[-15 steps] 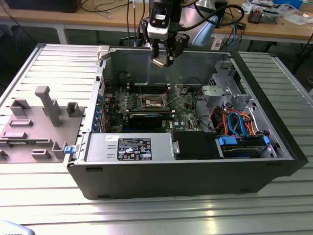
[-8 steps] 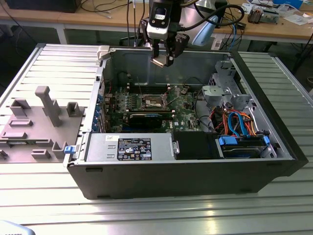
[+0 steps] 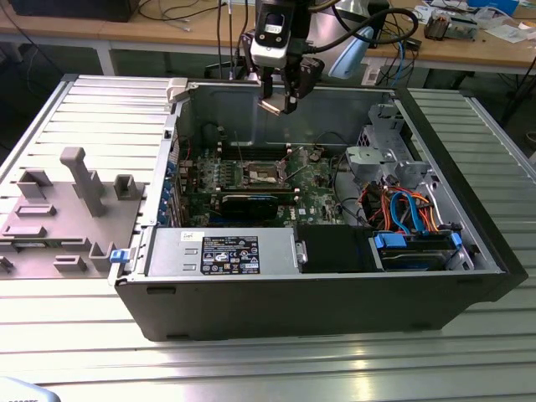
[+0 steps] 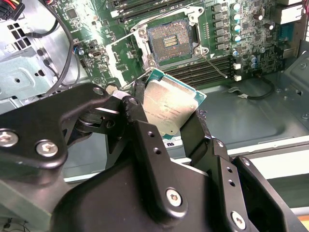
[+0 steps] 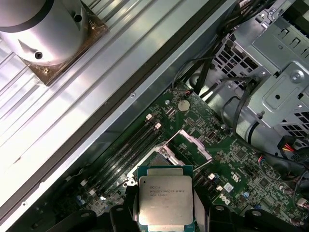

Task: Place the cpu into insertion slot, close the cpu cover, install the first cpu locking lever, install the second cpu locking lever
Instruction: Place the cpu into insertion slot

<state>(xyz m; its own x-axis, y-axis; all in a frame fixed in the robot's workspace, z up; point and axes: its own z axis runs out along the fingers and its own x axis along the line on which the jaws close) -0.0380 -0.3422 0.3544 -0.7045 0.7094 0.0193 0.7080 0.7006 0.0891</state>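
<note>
Clamping the cpu by its edges, the jaws hang well above the uncovered insertion slot.

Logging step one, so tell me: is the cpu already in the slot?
No: in the second wrist view the fingers hold the cpu clear of the slot, whose dark middle is bare.

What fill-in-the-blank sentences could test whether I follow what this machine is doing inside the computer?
1. Above the open computer case, the jaws are shut on the ____.
2. The insertion slot has nothing seated in it, so it is ____.
3. The cpu cover is swung ____.
Missing words: cpu; empty; open.
</note>
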